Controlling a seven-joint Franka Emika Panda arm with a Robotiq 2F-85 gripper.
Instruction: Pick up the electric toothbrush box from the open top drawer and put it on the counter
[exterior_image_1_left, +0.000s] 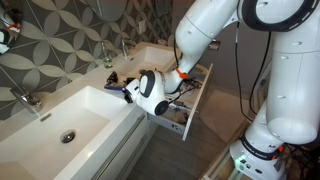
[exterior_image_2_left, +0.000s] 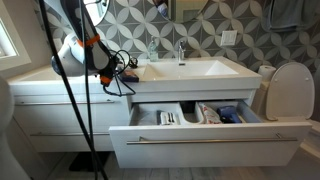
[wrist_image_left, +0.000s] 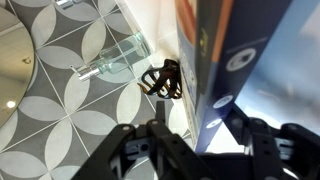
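My gripper is opening around the electric toothbrush box, a dark blue box with an orange stripe that stands upright between the fingers in the wrist view. In both exterior views the gripper and the box are low over the glossy white counter, between the two basins. I cannot tell whether the box touches the counter. The top drawer stands open beside and below the gripper, with several small items inside.
Patterned grey tile wall behind the counter. A black hair clip lies near the box by the wall. Chrome taps stand behind the basins. A toilet stands beside the vanity.
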